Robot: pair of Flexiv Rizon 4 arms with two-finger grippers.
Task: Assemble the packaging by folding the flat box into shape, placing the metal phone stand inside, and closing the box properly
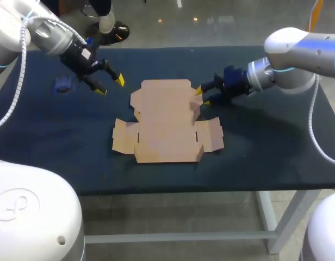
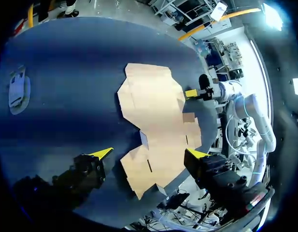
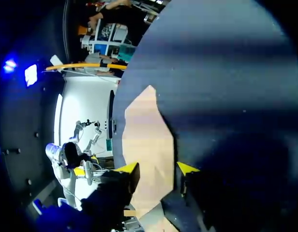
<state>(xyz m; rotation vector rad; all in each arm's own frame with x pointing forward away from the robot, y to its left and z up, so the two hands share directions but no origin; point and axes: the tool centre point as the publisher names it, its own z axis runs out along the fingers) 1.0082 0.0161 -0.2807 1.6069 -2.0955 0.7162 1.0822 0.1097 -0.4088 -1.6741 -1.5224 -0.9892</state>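
Observation:
The flat brown cardboard box (image 1: pixel 166 124) lies unfolded in the middle of the dark table (image 1: pixel 265 141). My right gripper (image 1: pixel 203 97) sits low at the box's right edge; in its wrist view its fingers (image 3: pixel 157 168) stand apart with a cardboard flap (image 3: pixel 150 145) lying between and ahead of them, no clamp visible. My left gripper (image 1: pixel 110 85) hovers open just off the box's far-left corner, nothing between its fingers (image 2: pixel 149 153), the box (image 2: pixel 156 121) spread out ahead of it. The bluish metal phone stand (image 1: pixel 63 84) lies on the table to the left, also visible in the left wrist view (image 2: pixel 18 89).
The dark table top runs bare around the box to its front edge (image 1: pixel 173 187) and right side. The right arm's gripper (image 2: pixel 193 93) shows at the box's far edge in the left wrist view.

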